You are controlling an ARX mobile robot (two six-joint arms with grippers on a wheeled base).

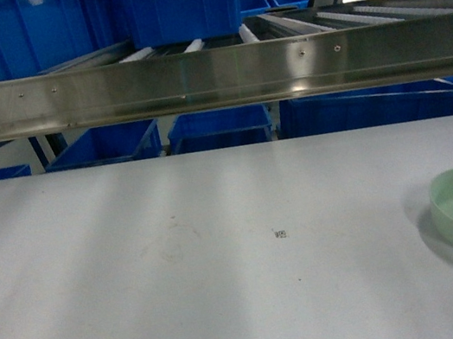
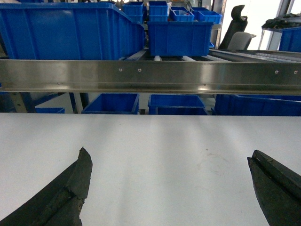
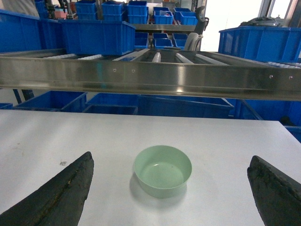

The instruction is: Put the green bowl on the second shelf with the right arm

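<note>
While right gripper (image 3: 169,188) gapes wide w/ nothing held, green bowl (image 3: 162,170) sits cut off at head view's edge.

Bright even overhead light. Window glare at 1 o'clock. Steel rail (image 1: 210,76) shows soft sheen. Faint shadow under green bowl (image 3: 162,170) on worktop (image 1: 182,265). Mild softness throughout.

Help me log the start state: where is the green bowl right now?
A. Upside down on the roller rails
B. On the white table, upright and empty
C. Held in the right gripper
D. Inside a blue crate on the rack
B: the green bowl sits upright and empty on the white table, between the open right gripper's fingers but untouched.
</note>
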